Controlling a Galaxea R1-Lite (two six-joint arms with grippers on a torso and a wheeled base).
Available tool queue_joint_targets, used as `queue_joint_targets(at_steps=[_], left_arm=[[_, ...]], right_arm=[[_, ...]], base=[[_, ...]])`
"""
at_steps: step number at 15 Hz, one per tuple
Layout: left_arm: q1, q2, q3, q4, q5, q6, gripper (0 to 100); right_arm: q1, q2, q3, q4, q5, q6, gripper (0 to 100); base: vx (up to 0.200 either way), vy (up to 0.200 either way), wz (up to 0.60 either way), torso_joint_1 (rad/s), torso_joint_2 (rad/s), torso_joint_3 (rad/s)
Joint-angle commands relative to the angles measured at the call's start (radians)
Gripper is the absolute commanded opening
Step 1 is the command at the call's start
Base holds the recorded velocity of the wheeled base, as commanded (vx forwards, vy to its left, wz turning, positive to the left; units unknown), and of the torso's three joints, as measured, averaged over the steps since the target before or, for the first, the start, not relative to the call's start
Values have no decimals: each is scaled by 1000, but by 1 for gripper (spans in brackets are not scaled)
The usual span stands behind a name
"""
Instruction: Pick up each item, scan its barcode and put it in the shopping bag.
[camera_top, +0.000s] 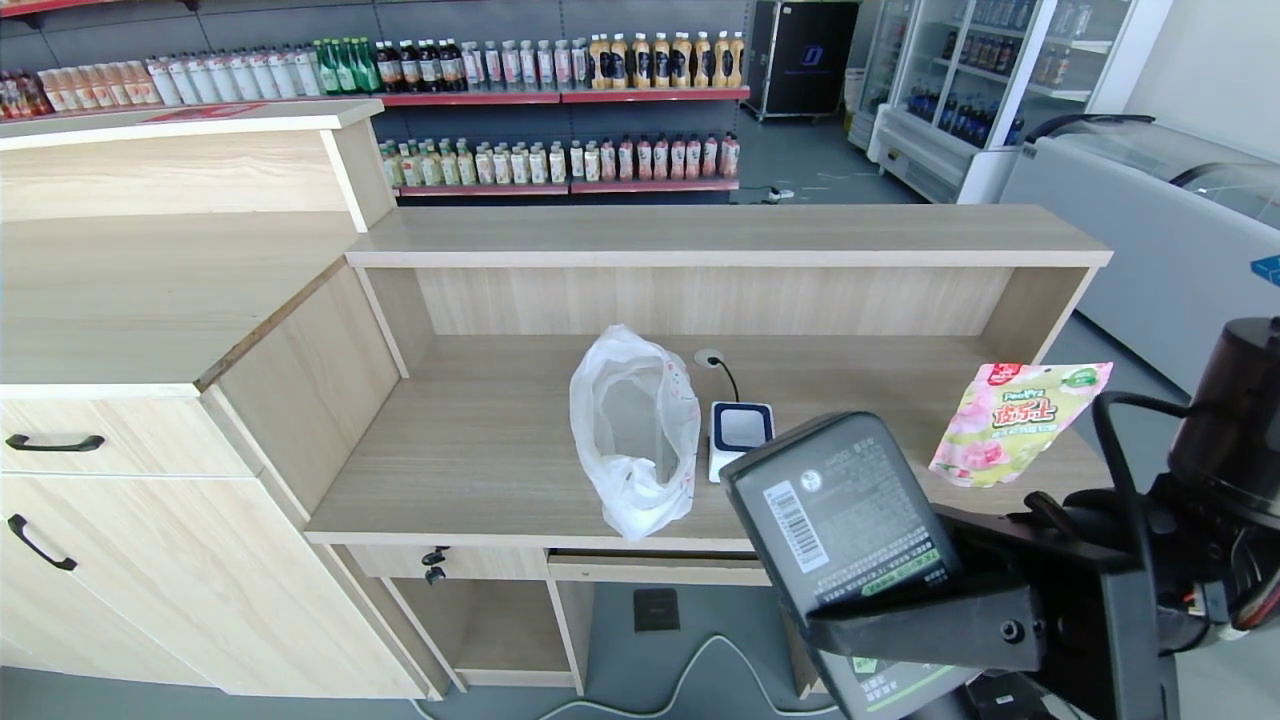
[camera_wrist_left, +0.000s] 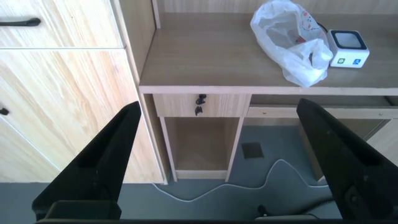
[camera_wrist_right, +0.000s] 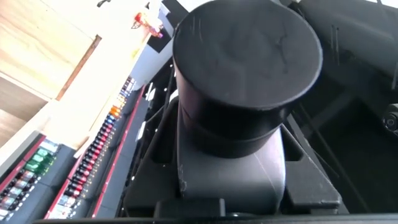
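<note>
Seemingly early: right gripper (camera_top: 905, 610) is clamping a dark pack (camera_top: 850, 510), likely unscanned; shopping bag (camera_top: 635, 430) looking empty; pink pouch (camera_top: 1020, 420) waiting on counter (camera_top: 480, 450); left gripper (camera_wrist_left: 217, 162) hanging spread, idle.

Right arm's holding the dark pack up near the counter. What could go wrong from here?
1. The barcode on the dark pack in the right pincer faces up, away from the scanner. Without a turn, the scan will likely fail.
2. The shopping bag sits slumped at the front edge of the counter, unheld; the left pincer is open and off the counter. The pack might shove the bag off or miss its mouth.
</note>
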Motion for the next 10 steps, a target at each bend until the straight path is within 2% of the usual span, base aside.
queue_joint_targets(at_steps=[1, 10], left_arm=[[0, 0, 0, 0, 0, 0, 100], [0, 0, 0, 0, 0, 0, 100]], right_arm=[[1, 0, 8, 0, 0, -2, 0], [-3, -14, 14, 35, -1, 11, 0]], base=[[0, 0, 0, 0, 0, 0], [0, 0, 0, 0, 0, 0]])
